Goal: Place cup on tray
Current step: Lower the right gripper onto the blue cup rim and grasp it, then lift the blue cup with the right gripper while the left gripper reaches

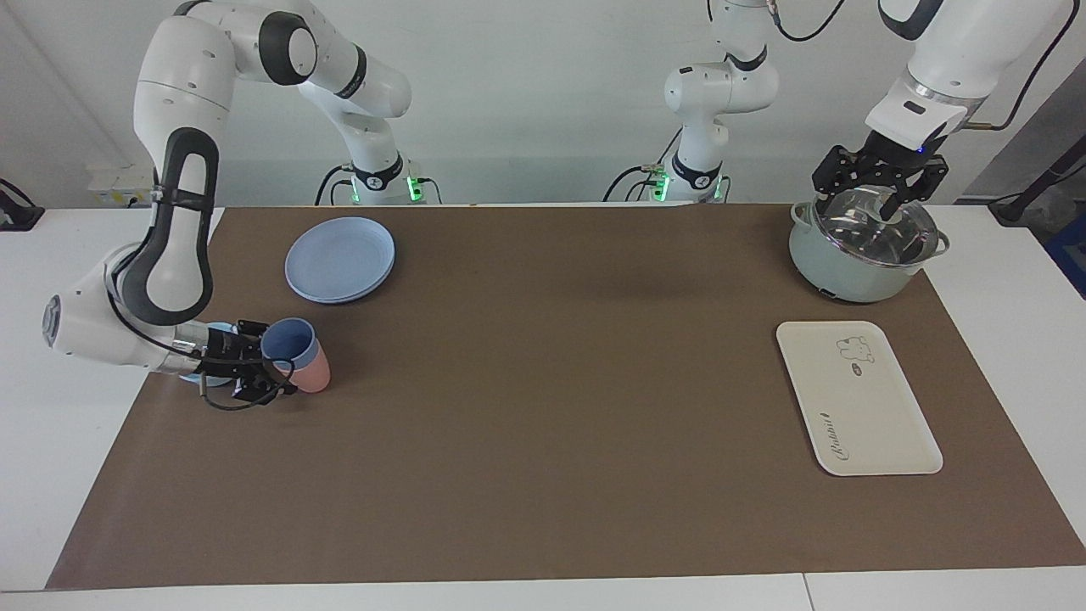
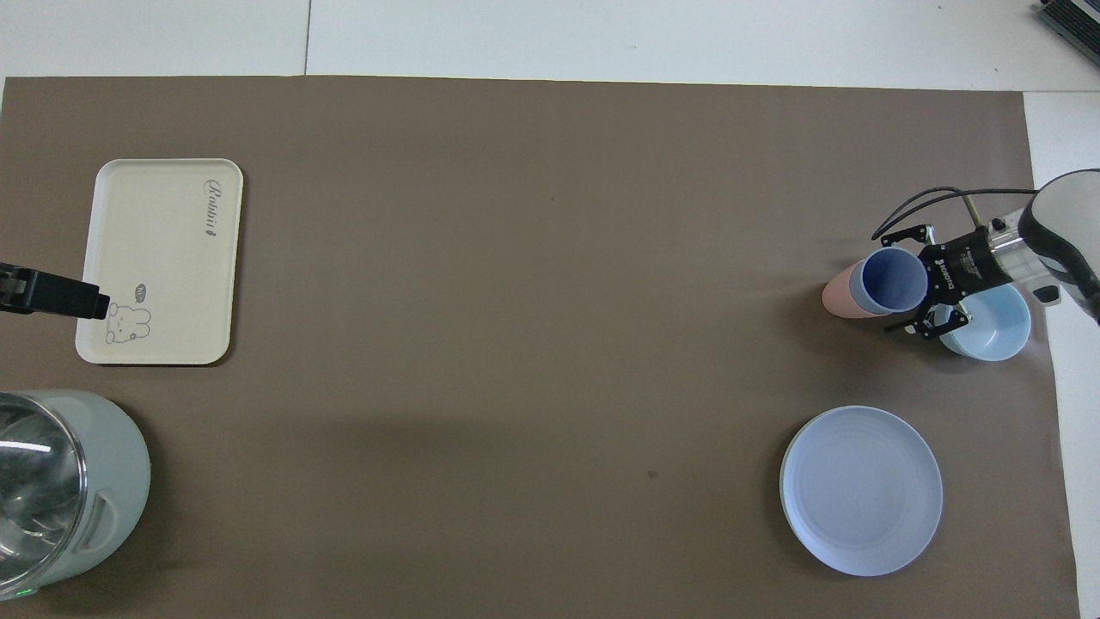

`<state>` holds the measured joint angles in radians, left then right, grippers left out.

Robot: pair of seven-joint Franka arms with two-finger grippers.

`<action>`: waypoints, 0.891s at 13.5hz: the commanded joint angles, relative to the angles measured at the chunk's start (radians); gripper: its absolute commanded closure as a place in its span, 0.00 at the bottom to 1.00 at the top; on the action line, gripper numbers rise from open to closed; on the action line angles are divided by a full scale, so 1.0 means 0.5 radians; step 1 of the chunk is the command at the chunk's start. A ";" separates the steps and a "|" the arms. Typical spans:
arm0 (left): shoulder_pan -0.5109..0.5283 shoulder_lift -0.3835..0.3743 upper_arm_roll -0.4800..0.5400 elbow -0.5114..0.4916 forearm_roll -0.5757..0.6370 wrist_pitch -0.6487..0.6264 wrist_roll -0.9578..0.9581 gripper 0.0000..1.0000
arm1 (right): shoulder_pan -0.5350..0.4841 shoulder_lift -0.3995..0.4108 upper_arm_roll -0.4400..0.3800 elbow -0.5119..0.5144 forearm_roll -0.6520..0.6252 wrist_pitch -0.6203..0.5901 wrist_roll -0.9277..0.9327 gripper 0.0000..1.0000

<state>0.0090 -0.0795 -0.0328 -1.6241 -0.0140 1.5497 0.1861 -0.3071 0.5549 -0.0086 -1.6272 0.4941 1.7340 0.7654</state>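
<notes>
In the facing view the right arm folds low over its own end of the tabletop (image 1: 543, 509), forearm nearly level, and the right hand (image 1: 270, 367) is open at the rim of the cup (image 1: 289, 343), a tapered periwinkle plastic tumbler tipped on its side, nested in a salmon-pink cup (image 1: 316, 371). The left hand (image 1: 882, 197) hangs high, in line with the glass lid of a pale green pot (image 1: 857, 267); whether its fingers are spread I cannot tell. The flat cream tray (image 1: 857, 399) lies well apart at the left arm's end. From overhead, the right hand (image 2: 930, 299) is open at the cup (image 2: 894, 280) just beside a light-blue bowl (image 2: 993, 325); round blue plates (image 2: 861, 490) sit nearer the robots. The left hand (image 2: 90, 304) shows over the edge of the tray (image 2: 163, 249).
</notes>
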 commanded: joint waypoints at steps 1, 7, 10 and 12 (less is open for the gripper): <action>0.019 -0.031 -0.008 -0.016 -0.024 -0.028 -0.013 0.00 | -0.003 -0.058 0.005 -0.068 0.116 0.026 0.003 0.00; 0.019 -0.031 -0.008 -0.016 -0.024 -0.028 -0.013 0.00 | 0.004 -0.067 0.011 -0.096 0.263 0.048 0.012 0.00; 0.022 -0.031 -0.008 -0.016 -0.024 -0.028 -0.013 0.00 | 0.043 -0.088 0.020 -0.163 0.318 0.039 0.012 0.01; 0.022 -0.031 -0.008 -0.016 -0.024 -0.028 -0.013 0.00 | 0.043 -0.122 0.048 -0.212 0.413 0.018 0.012 0.87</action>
<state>0.0090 -0.0795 -0.0328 -1.6241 -0.0140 1.5493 0.1860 -0.2823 0.5447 0.0006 -1.6718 0.6404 1.7447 0.7654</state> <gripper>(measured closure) 0.000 0.044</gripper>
